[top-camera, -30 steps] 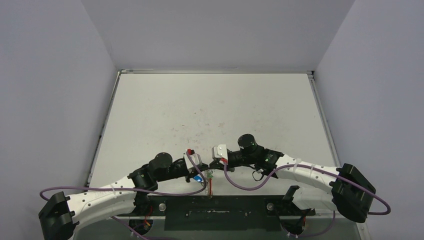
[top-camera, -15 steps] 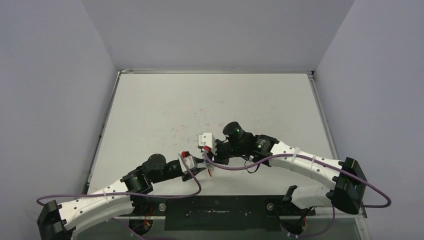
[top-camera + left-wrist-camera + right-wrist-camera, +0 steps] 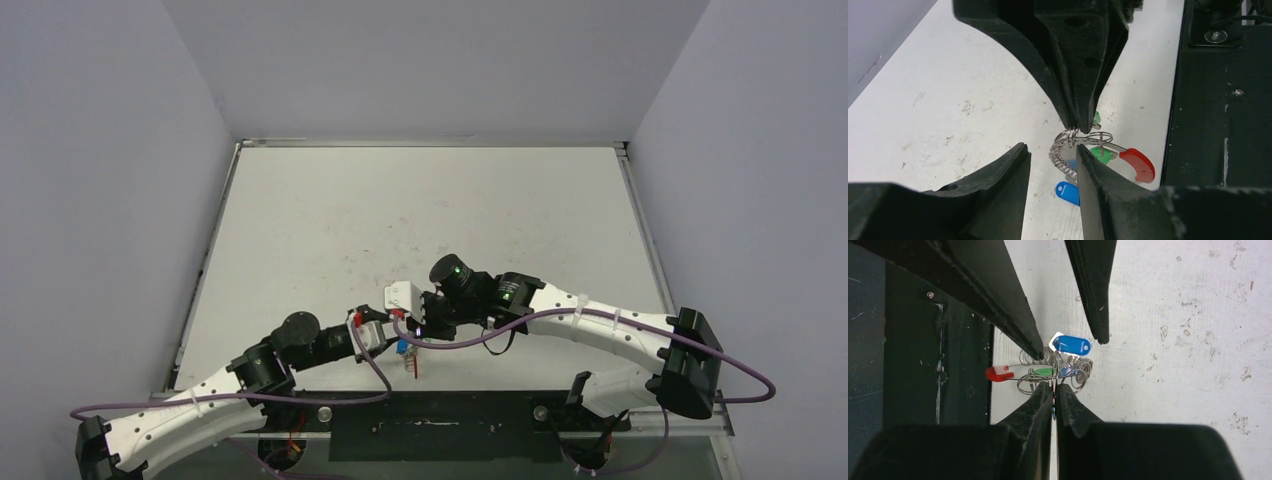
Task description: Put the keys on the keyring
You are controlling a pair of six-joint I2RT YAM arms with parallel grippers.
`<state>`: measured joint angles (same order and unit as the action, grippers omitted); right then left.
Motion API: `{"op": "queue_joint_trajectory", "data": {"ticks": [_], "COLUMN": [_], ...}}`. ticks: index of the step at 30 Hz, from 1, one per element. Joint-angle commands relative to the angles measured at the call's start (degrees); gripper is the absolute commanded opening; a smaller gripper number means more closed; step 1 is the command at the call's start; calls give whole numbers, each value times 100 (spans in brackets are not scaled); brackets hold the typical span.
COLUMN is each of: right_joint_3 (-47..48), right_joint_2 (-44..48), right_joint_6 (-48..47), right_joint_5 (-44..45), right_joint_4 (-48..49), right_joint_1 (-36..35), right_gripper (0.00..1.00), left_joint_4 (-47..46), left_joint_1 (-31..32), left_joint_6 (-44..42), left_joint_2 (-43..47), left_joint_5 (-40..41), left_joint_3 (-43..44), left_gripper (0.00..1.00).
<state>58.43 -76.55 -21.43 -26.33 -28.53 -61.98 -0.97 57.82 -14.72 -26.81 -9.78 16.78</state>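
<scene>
Silver and springy, the keyring (image 3: 1062, 155) is pinched in the right gripper (image 3: 1054, 390), whose two fingers squeeze tight on its wire. Across the keyring, the left gripper (image 3: 1050, 150) faces it with fingers apart and nothing in them. A blue key (image 3: 1071, 345) sits at the keyring's edge, between those open fingers. A green key (image 3: 1100, 154) lies inside the loop. The keyring stretches sideways, so I think the left gripper can reach straight in for the blue key.
</scene>
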Motion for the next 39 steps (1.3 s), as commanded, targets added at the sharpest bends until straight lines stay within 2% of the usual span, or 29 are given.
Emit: {"op": "queue_joint_trajectory", "data": {"ticks": [1,5,13,16,23,25,27,29,32,39], "right_joint_3": [300,301,286,259,231,230,230,230,214,115], "right_joint_2": [-13,-67,-80,-66,-48,-45,-35,-35,-35,27], "right_joint_6": [20,34,16,7,7,7,7,7,7,13], "right_joint_5": [86,76,62,50,24,19,13,-1,12,123], "right_joint_4": [120,140,138,161,207,208,228,232,236,392], "right_joint_1": [-54,-64,-86,-93,-99,-101,-97,-105,-102,-91], "right_gripper": [0,0,0,0,0,0,0,0,0,0], "left_joint_4": [-148,-545,-1052,-1089,-1094,-1121,-1156,-1165,-1156,-1090], "left_joint_1": [10,10,10,12,10,10,10,13,19,19], "left_joint_6": [-240,-229,-293,-322,-373,-368,-365,-365,-405,-368], "left_joint_2": [-140,-502,-832,-797,-848,-910,-979,-1069,-1140,-1052], "left_joint_5": [-516,-798,-645,-592,-594,-604,-612,-623,-647,-620], "left_joint_3": [215,199,114,77,63,71,84,112,156,89], "left_gripper": [38,36,14,0,0,14,20,17,0,0]}}
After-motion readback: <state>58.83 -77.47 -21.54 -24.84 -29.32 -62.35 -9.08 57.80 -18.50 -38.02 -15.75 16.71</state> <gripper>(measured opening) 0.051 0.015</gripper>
